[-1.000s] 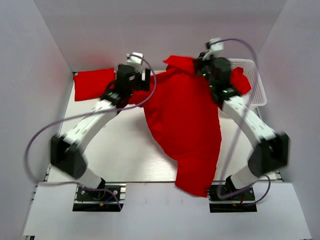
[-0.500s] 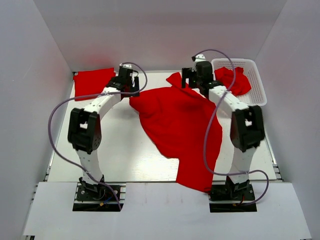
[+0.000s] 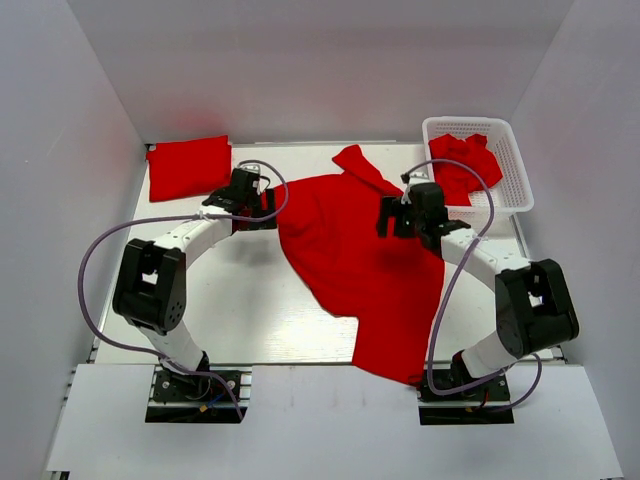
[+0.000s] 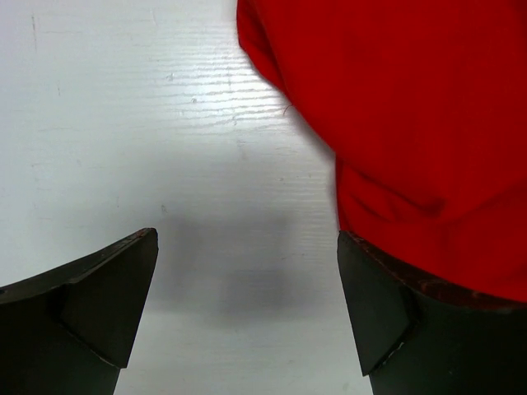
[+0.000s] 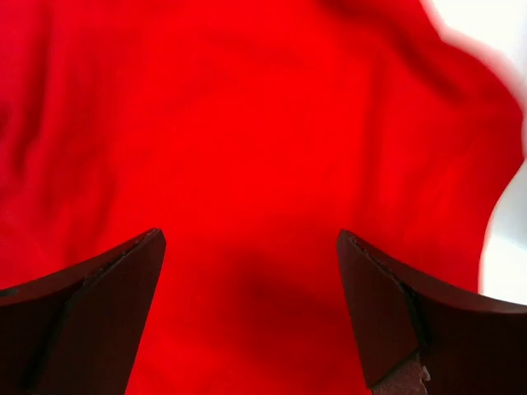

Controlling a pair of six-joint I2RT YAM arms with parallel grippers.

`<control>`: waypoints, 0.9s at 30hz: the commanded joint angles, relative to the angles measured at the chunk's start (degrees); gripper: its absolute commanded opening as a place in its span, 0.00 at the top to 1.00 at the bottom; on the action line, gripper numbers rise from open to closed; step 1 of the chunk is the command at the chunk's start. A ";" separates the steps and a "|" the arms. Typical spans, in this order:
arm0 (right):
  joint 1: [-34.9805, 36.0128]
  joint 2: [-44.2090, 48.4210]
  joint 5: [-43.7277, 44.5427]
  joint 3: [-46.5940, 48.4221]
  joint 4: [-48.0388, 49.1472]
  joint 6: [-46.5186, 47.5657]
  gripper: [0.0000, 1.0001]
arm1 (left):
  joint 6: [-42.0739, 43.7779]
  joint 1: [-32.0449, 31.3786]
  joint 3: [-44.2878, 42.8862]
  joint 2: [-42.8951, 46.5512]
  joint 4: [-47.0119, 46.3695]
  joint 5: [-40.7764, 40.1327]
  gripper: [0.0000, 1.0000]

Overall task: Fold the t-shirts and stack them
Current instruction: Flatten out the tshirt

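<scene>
Bright red soft cloth t-shirt (image 3: 350, 255), rumpled flat on white grained table (image 3: 240, 290), left gripper (image 4: 247, 247) and right gripper (image 5: 247, 239) jaws wide apart.

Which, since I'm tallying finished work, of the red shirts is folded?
The far-left t-shirt, a neat rectangle; the middle t-shirt lies spread, the basket t-shirt crumpled.

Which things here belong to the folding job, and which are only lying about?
Belong to the job:
- spread-out red t-shirt
- folded red t-shirt
- crumpled red t-shirt

Only lying about:
- white lattice basket, holding the crumpled one
</scene>
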State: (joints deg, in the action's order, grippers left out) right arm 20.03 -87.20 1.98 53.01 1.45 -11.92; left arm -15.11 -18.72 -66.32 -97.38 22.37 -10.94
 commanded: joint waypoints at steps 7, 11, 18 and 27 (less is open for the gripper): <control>0.89 -0.68 -9.97 -4.33 3.38 -3.10 0.10 | -4.31 0.61 -0.47 3.08 -0.67 -3.20 0.00; 1.50 -4.55 -11.47 -1.60 3.65 -3.02 0.10 | -4.31 1.66 -1.00 1.93 -0.66 -4.44 0.00; 2.47 -8.25 -13.48 2.62 3.38 -1.61 0.10 | -4.84 4.12 -0.47 -1.40 -0.66 -2.17 0.00; 2.64 -15.54 -14.03 3.68 4.96 -5.04 0.10 | -4.31 5.19 0.85 -2.98 -2.77 1.36 0.00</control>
State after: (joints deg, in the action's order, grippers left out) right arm 22.90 -101.47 -11.38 55.72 4.43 -15.11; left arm -19.35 -13.54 -65.65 -100.36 21.37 -11.20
